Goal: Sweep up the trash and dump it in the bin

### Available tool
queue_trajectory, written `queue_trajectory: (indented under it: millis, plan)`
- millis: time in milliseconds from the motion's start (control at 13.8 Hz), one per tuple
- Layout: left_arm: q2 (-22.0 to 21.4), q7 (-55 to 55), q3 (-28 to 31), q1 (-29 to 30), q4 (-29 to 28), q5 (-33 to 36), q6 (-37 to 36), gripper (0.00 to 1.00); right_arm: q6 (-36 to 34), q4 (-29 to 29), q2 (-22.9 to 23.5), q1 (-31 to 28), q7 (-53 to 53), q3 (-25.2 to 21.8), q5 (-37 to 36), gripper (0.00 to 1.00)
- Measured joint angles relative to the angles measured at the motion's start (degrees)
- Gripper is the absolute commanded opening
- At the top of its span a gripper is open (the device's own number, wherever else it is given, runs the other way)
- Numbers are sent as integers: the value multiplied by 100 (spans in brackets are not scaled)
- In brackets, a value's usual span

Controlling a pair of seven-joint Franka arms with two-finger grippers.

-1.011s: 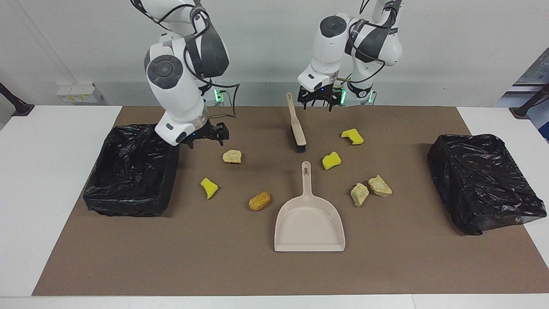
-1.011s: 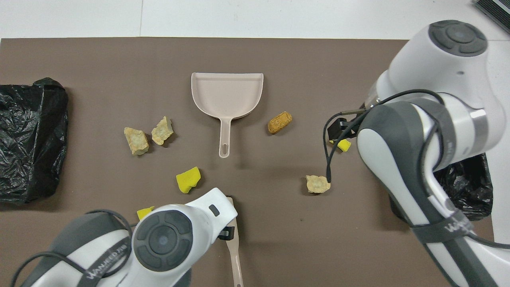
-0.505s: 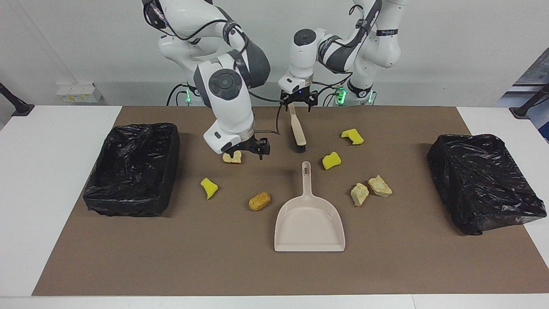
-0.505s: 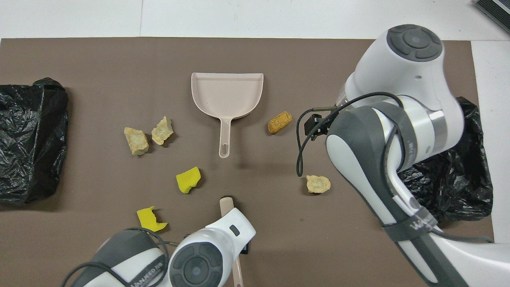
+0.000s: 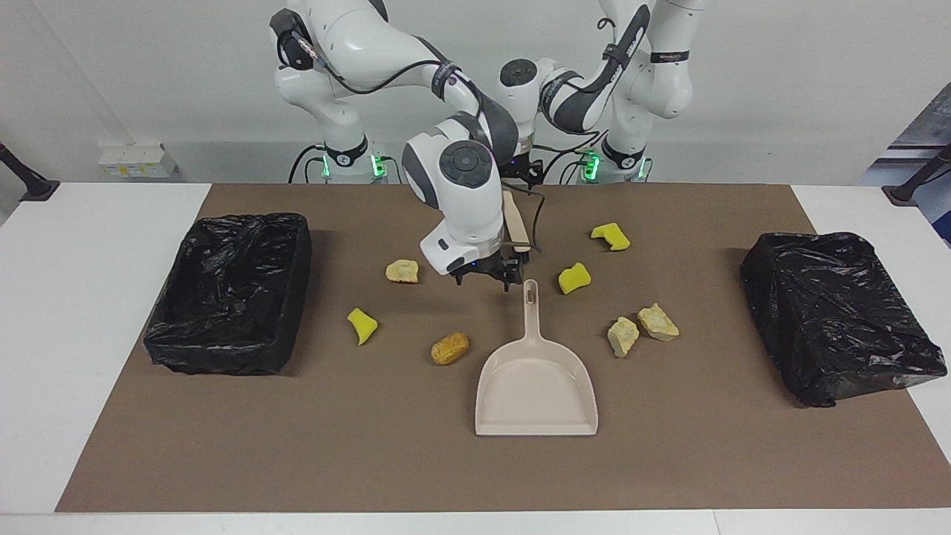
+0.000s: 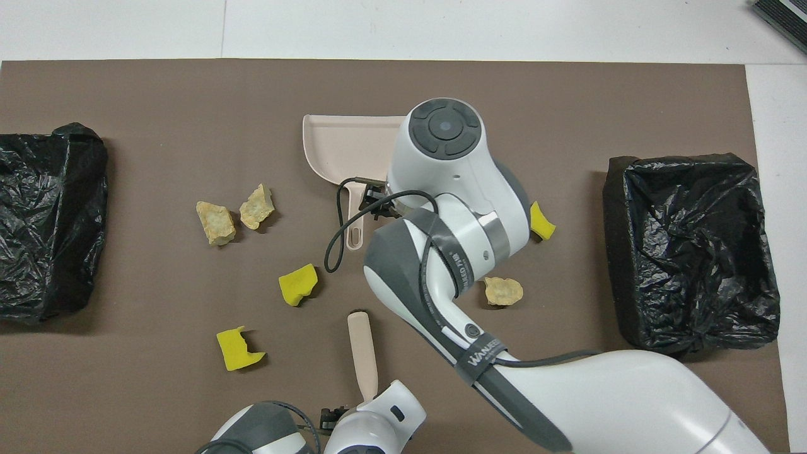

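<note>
Clock read on the overhead view, 12 farthest from the robots, centred on the dustpan handle tip.

The trash is seven loose scraps on the brown mat, none in the pan yet:
- two tan chunks, touching or nearly so, at 9-10
- yellow sponge bit at 8
- second sponge bit at 7
- lone tan chunk at 4
- third sponge bit at 3
- orange-brown lump at 2

All likely light. The sponge is soft and may drag on the mat. The tan chunks look crumbly and may shed. They are better pushed low with bristles than pinched.

The beige dustpan lies flat with its mouth at 12; its handle is the spot to grab. The hand brush lies at 6 and should be taken mid-handle.

The right gripper is over the dustpan handle tip, fingers spread and empty. The left gripper, at the brush handle's end, is mostly hidden; its jaws stand wide, and contact with the handle can't be made out.

Black-bagged bins sit at 3 and 9.
</note>
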Motion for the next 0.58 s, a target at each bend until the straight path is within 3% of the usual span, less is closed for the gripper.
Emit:
queue_trajectory:
  millis: [217, 433, 578]
  plan:
    - [3, -47, 3, -36, -51, 0, 5, 51, 210, 235, 359, 297, 493, -10, -220, 100]
    - [3, -82, 4, -41, -91, 0, 6, 0, 341, 342, 519, 453, 580, -12, -437, 96]
    - [3, -89, 20, -42, -92, 0, 4, 0, 416, 347, 583, 535, 633, -11, -622, 91]
